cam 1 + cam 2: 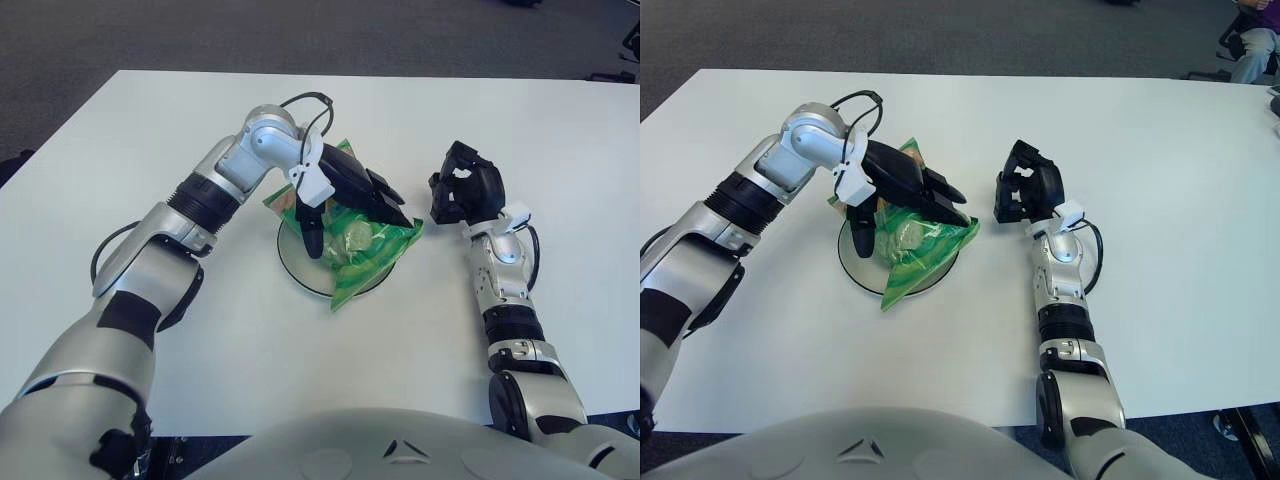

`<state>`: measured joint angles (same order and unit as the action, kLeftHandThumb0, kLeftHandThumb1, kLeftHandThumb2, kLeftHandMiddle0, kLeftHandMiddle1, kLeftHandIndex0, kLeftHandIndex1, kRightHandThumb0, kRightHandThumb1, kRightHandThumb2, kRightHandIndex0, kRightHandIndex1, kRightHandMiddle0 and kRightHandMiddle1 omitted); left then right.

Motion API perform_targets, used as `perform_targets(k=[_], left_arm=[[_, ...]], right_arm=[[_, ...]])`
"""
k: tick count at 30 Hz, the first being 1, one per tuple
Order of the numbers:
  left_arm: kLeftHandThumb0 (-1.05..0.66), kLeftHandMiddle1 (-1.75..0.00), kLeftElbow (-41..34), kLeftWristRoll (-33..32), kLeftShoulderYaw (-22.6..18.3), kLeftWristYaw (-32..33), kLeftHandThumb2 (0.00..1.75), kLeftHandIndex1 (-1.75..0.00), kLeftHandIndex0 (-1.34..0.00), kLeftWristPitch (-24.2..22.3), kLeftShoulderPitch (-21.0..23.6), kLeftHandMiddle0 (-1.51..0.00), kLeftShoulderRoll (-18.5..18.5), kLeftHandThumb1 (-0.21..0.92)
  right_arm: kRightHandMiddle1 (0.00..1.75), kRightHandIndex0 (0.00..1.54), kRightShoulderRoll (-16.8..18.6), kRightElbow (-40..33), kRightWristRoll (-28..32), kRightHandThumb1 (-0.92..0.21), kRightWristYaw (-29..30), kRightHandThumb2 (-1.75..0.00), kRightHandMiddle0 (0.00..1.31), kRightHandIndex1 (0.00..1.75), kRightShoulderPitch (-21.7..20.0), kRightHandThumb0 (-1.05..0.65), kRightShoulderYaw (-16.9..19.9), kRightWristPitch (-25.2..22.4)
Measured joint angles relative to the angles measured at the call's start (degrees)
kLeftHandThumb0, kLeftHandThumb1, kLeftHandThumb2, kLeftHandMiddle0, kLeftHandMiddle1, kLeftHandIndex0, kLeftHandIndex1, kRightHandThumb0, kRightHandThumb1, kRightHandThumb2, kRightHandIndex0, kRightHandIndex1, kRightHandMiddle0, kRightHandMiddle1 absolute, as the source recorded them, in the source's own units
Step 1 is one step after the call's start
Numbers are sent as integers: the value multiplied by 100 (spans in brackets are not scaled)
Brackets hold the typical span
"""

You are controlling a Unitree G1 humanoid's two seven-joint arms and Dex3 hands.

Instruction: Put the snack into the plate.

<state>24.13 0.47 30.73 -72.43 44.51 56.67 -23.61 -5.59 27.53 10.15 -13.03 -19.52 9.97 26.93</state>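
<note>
Green and crinkled, the snack bag [362,243] already lies across the round plate [293,262] at the centre of the frame, its long axis running from upper left to lower right so that both ends overhang the rim, and the left hand [345,195] sits directly on top of it, fingers spread over its upper part. Judging from this, the coming move is only a lift straight up. Well apart at right of centre, the right hand [466,193] hovers over the white table [150,120] with fingers curled on nothing, and nothing blocks the way.
</note>
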Motion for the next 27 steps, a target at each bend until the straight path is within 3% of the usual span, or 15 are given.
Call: perform_targets(k=[7, 18, 27], left_arm=[[-99, 0, 291, -201, -219, -37, 22, 0, 0, 258, 11, 0, -9, 71], [-94, 0, 1011, -225, -605, 127, 21, 0, 0, 1075, 143, 0, -6, 69], [-95, 0, 1432, -180, -877, 332, 24, 0, 0, 1286, 356, 0, -120, 72]], right_arm=[[175, 136, 16, -402, 2, -13, 38, -155, 77, 175, 113, -56, -26, -189], [175, 136, 24, -512, 2, -16, -83, -152, 75, 175, 177, -55, -44, -264], [175, 136, 24, -506, 1, -16, -126, -151, 75, 175, 177, -55, -42, -259]])
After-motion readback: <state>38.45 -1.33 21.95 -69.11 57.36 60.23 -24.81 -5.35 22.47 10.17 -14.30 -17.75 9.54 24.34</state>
